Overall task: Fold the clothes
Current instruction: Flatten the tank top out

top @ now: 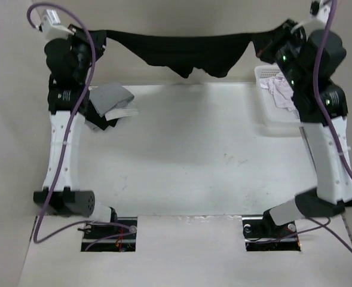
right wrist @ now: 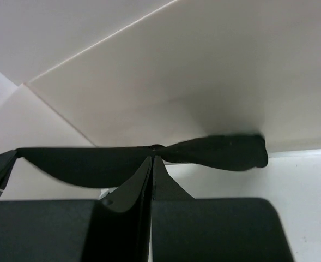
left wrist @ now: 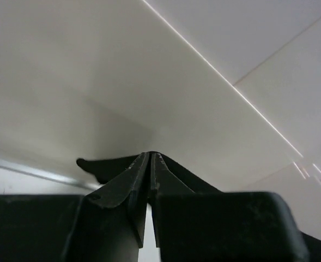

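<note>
I am seeing the left jaws pressed almost together in the left wrist view, with a thin fold of the black top [left wrist: 103, 164] pinched between the tips. A short tail of the fabric is sticking out to the left of them. The right jaws are standing the same way in the right wrist view: they are closed on an edge of the black top [right wrist: 220, 152], which is running out to both sides of the tips as a narrow band.

In the top view, the left arm [top: 65, 137] and the right arm [top: 328, 149] are both reaching up and away from their bases. They are holding the black top [top: 187, 51] stretched between them above the far edge of the tabletop [top: 187, 155]. The upper edge is sagging slightly in the middle, and loose folds are hanging down from the centre toward that edge. I cannot tell whether they are touching it.

A pile of grey-and-white garments [top: 113, 101] is lying on the tabletop beside the left arm. A white basket [top: 265, 122] is sitting at the far right, partly behind the right arm, with a pale cloth [top: 280, 89] lying in it. Purple cables [top: 91, 45] are looping along both arms.
</note>
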`<action>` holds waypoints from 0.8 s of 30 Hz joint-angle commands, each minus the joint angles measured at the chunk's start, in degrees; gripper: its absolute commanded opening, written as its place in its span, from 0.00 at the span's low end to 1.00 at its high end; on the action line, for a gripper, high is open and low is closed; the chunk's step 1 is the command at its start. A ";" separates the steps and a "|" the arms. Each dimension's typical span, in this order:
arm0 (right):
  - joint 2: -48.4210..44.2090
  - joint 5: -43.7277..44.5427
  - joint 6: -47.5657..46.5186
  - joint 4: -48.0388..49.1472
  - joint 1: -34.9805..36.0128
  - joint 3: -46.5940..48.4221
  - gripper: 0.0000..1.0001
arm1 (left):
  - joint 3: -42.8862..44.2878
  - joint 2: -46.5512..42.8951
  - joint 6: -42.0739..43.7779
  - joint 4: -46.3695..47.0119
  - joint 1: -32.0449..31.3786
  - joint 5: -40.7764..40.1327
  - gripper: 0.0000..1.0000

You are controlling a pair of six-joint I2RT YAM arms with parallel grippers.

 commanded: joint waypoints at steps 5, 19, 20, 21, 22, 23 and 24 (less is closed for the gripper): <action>-26.79 3.71 5.97 15.66 3.95 -51.40 0.00 | -37.57 -20.49 1.28 10.25 -4.05 -2.80 0.05; -69.01 19.87 35.83 -12.15 51.73 -98.16 0.00 | -76.83 -70.15 -4.06 -24.25 -15.65 -8.34 0.04; -69.19 20.58 38.99 -15.67 56.04 -97.46 0.00 | -76.22 -72.17 -5.21 -27.33 -16.71 -8.08 0.04; -69.20 20.85 41.46 -17.71 59.47 -97.10 0.00 | -75.60 -74.11 -5.91 -30.41 -17.67 -8.60 0.04; -68.67 21.28 44.62 -19.64 63.86 -96.92 0.00 | -75.25 -75.61 -6.70 -32.88 -18.29 -9.21 0.04; -67.71 21.99 47.70 -20.36 68.08 -97.01 0.00 | -75.16 -76.75 -7.58 -34.81 -18.65 -9.74 0.04; -66.14 22.95 50.34 -20.36 71.69 -97.18 0.00 | -75.24 -77.46 -8.20 -36.05 -18.82 -10.27 0.04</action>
